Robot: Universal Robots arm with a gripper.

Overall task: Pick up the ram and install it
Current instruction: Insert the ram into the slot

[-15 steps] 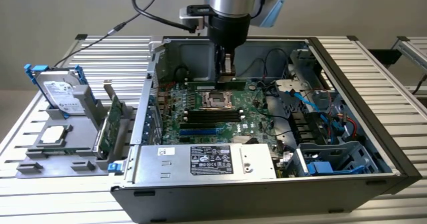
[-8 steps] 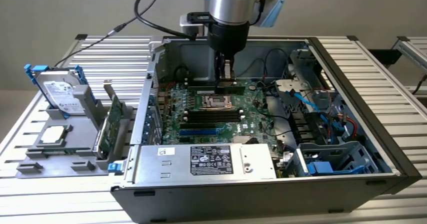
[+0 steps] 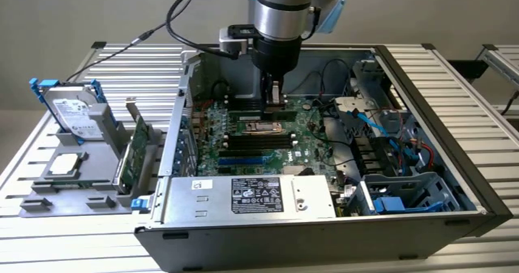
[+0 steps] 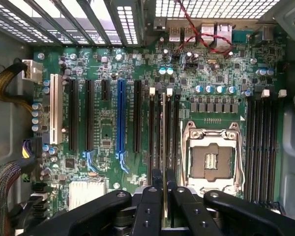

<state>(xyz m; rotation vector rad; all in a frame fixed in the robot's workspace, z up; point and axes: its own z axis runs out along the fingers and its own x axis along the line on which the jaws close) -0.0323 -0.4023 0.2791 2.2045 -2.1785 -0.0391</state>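
In the exterior view, the arm reaches straight down into an open computer case (image 3: 454, 133) that lies on a slatted metal bench (image 3: 478, 90). The hand (image 3: 276, 103) hangs low over the green motherboard (image 3: 243, 148), just to the near side of the processor socket (image 3: 268, 127). It is pinching the ram (image 3: 281, 112), which sits as a short dark strip under the fingertips. Whether the stick touches the board cannot be told. A power supply (image 3: 251, 194) fills the near end of the case. Off to the exterior view's left, a hard drive (image 3: 73, 112) and a larger green card (image 3: 136, 148) stand in a grey holder.

In the wrist view, the two black fingers (image 4: 150, 201) are pressed onto the ram (image 4: 163, 137), seen edge-on as a thin pale line. It runs lengthwise along the black memory slots (image 4: 152, 128) and lies between the processor socket (image 4: 211, 160) and a blue card slot (image 4: 120, 118).
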